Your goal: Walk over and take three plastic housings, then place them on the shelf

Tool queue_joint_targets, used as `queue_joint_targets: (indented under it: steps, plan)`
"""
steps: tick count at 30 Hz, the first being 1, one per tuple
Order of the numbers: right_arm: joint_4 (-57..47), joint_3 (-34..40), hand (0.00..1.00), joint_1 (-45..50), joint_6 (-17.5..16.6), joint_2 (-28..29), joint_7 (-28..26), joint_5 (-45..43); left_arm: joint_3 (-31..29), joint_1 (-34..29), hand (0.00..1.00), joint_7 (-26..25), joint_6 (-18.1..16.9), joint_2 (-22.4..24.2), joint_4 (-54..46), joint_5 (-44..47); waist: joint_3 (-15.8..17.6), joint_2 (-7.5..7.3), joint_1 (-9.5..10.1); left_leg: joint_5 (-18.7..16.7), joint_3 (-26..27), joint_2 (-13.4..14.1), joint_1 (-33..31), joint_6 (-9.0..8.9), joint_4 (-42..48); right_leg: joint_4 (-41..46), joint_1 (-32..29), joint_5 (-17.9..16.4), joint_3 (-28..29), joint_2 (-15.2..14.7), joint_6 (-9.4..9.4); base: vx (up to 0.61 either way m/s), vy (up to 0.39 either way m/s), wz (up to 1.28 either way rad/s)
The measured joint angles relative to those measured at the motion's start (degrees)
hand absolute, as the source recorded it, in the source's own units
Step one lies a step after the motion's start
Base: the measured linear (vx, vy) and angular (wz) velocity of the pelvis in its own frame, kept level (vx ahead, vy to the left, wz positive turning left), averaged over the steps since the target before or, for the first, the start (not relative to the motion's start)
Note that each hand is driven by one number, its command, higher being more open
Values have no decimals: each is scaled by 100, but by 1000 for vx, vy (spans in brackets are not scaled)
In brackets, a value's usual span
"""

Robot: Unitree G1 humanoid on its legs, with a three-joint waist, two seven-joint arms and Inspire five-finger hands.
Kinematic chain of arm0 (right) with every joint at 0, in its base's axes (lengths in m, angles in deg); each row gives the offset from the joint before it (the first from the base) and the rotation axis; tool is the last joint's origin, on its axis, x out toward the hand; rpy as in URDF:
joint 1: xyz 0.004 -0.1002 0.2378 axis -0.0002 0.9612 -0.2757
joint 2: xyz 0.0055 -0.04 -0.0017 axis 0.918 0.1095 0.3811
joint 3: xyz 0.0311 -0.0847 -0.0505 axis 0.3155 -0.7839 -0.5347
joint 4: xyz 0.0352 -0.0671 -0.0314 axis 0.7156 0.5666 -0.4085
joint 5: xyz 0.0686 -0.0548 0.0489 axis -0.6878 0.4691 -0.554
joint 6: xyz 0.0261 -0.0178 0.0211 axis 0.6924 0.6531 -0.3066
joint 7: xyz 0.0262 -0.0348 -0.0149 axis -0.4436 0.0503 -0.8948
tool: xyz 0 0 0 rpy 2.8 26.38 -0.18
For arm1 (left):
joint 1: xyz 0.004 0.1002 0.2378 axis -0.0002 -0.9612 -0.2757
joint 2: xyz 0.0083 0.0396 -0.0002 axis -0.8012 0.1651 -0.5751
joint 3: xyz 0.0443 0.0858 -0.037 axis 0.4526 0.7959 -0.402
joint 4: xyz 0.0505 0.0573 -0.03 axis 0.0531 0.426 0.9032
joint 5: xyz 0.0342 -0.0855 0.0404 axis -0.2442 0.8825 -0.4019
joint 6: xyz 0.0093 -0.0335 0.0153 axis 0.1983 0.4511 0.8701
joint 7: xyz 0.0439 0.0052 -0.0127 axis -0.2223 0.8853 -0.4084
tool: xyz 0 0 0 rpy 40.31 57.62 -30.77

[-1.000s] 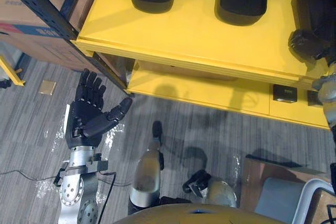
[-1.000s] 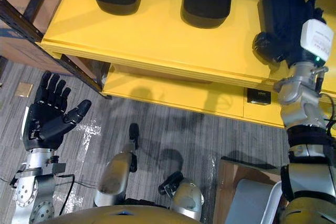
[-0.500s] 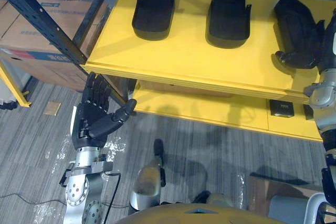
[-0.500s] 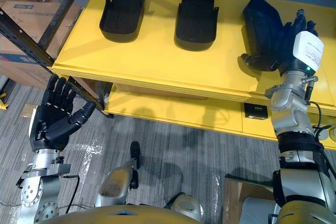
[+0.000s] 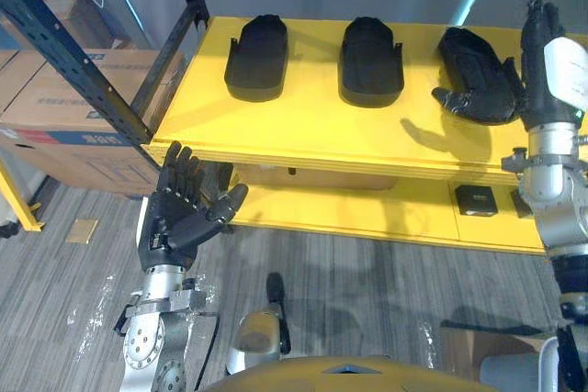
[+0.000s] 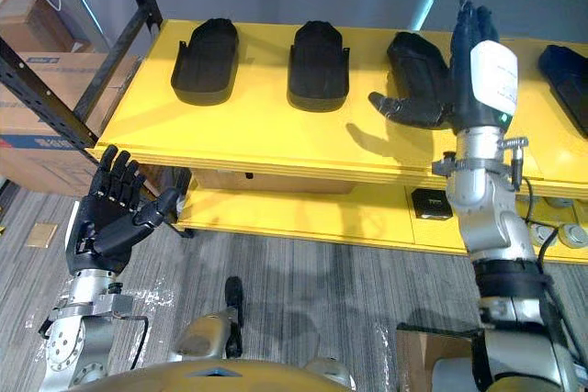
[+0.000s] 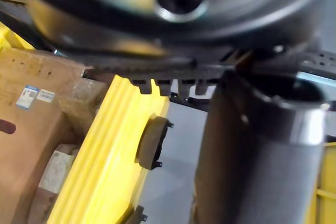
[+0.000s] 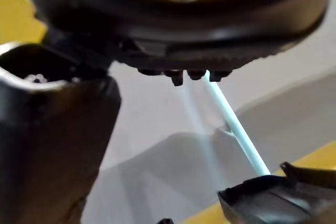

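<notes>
Three black plastic housings lie in a row on the yellow shelf (image 5: 303,130): the left one (image 5: 257,57), the middle one (image 5: 372,60) and the right one (image 6: 415,63). My right hand (image 6: 465,48) stands open just right of the right housing, fingers straight and pointing up. Its thumb reaches across that housing's near end. I cannot tell whether it touches. My left hand (image 5: 184,213) hangs open below the shelf's front left corner, holding nothing. A housing (image 7: 152,142) on the yellow board shows in the left wrist view, and a housing's end (image 8: 268,198) in the right wrist view.
A dark rack upright (image 5: 83,61) slants down the left, with cardboard boxes (image 5: 55,98) behind it. A lower yellow shelf (image 5: 367,213) carries a small black box (image 5: 476,199). Another black part (image 6: 565,66) lies at the shelf's far right. Grey floor lies below.
The camera has tilted up, showing more of the shelf. My right hand has come off the right housing and risen, fingers straightened upward. The left hand stays open.
</notes>
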Motion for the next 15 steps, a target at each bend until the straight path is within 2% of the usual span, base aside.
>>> queue_joint_targets:
  steps: [5,6,9,11,15]
  plan:
    - [-53,766,100,994,209,405,-262,-11,-42,-43,100,-72,-1,76,0,1,-73,6,-157,-83,147,4,7,-23,-2,-89,-31,100,136,-2,-1,-50,42,-14]
    - [-53,888,100,1212,342,475,-285,-97,-102,-63,100,-72,0,107,0,1,-75,10,-257,-91,156,6,5,-14,-2,-90,-45,108,148,-4,1,-47,28,-7]
    - [-54,1181,100,1532,421,671,-310,-519,-147,-70,100,-71,0,115,0,2,-104,33,-307,-106,287,34,1,-15,-2,-94,-142,118,289,2,-13,-60,36,-23]
    - [-60,1314,100,1586,444,865,-414,-674,-149,-94,100,-52,2,119,0,1,-126,53,-431,-106,330,51,3,-14,-2,-87,-183,130,349,7,-21,-36,5,-13]
    - [-194,1292,100,1695,495,1106,-472,-675,-136,-22,100,-21,8,119,0,1,-151,72,-419,-105,378,96,-16,-17,0,-88,-238,155,408,40,-39,-24,-3,-8]
